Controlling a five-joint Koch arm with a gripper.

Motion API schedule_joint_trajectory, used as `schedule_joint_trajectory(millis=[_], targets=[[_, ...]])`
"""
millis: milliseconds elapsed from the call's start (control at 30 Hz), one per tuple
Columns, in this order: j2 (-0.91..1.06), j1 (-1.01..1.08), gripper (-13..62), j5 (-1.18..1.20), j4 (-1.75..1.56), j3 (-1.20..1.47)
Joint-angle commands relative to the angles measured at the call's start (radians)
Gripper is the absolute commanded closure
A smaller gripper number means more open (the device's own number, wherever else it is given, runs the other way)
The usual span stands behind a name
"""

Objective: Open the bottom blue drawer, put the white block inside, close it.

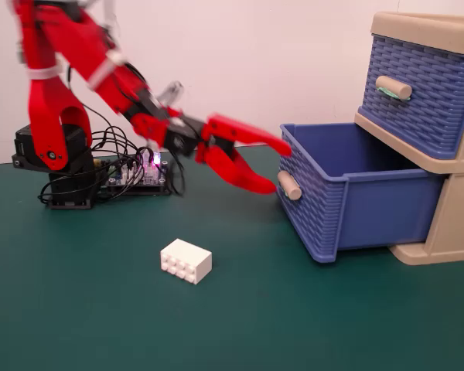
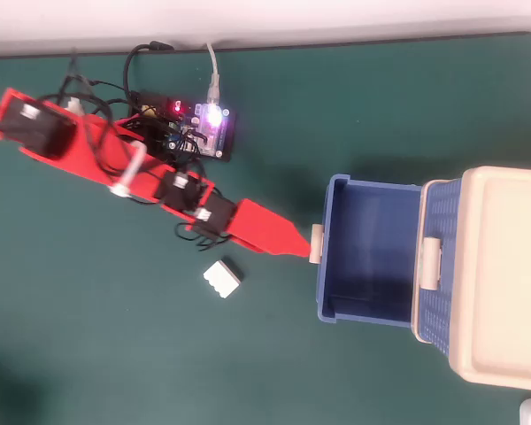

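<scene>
The bottom blue drawer (image 1: 387, 201) is pulled out of the beige frame (image 1: 456, 224) and stands open and empty; it also shows in the overhead view (image 2: 372, 248). Its beige cylindrical handle (image 1: 288, 185) faces the arm. My red gripper (image 1: 281, 168) is open, its two fingertips just left of the handle, one above it and one level with it, holding nothing. In the overhead view my gripper (image 2: 301, 250) nearly touches the handle (image 2: 317, 244). The white block (image 1: 186, 260) lies on the green table below and left of the gripper, also seen in the overhead view (image 2: 222, 278).
The upper blue drawer (image 1: 421, 89) is shut. The arm's base and a lit circuit board (image 1: 143, 171) with loose wires sit at the back left. The green mat's (image 2: 88, 354) front stretches bare around the block.
</scene>
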Motion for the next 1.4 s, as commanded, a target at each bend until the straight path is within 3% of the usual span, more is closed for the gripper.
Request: schedule_joint_trajectory(millis=[0,133,267,500,600,933,1367], targets=[[0.238,0.017,15.7,-0.031,0.356,-0.021],[0.471,0.084,15.7,-0.21,1.071,-0.264],[0.42,0.173,15.7,-0.624,1.594,-0.543],[0.244,0.408,16.0,-1.338,1.66,-0.591],[0.173,0.431,16.0,-1.496,1.638,-0.597],[-0.117,0.451,16.0,-1.486,1.646,-0.775],[-0.359,0.442,15.8,-1.402,1.525,-0.776]])
